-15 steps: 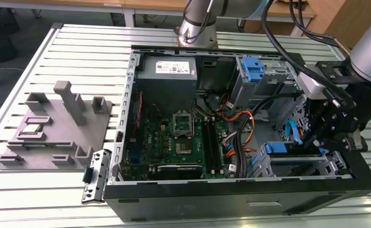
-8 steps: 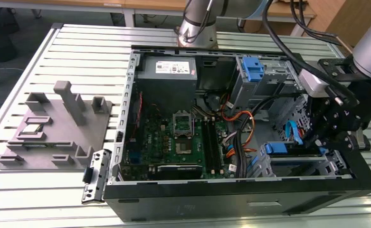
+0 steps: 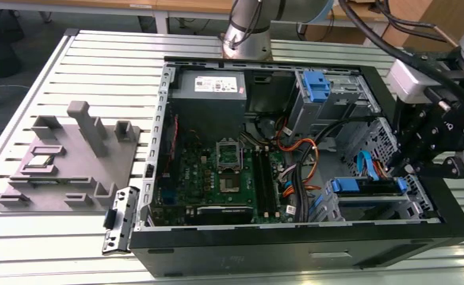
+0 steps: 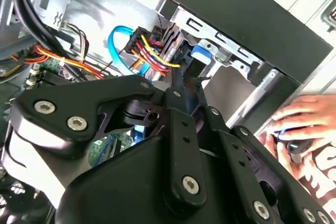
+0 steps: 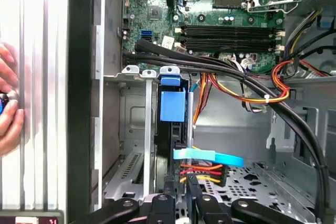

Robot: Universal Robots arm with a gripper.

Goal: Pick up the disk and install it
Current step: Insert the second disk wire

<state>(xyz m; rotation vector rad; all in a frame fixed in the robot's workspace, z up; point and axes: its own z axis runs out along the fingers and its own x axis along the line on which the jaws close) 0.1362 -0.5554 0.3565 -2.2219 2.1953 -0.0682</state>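
The disk [image 3: 366,186] sits in the lower drive cage at the front corner of the open computer case [image 3: 295,249], on the exterior view's right, with a blue rail at each end. In the first wrist view the disk [image 5: 171,129] stands edge-on in the cage, its blue rail tab facing the motherboard. My gripper [image 3: 400,169] hangs right over the cage. Its fingers [image 5: 168,184] are drawn close together, with the tips at the disk's cable end beside a blue ribbon cable [image 5: 210,157]. In the second wrist view the gripper [image 4: 181,85] points into the same cage.
A grey power-supply box [image 3: 212,86] and an upper bay with a blue latch [image 3: 315,86] sit at the case's far side. Cable bundles [image 3: 311,148] cross beside the cage. A grey fixture [image 3: 65,160] stands on the slatted table. A person's hand [image 4: 299,124] rests outside the case.
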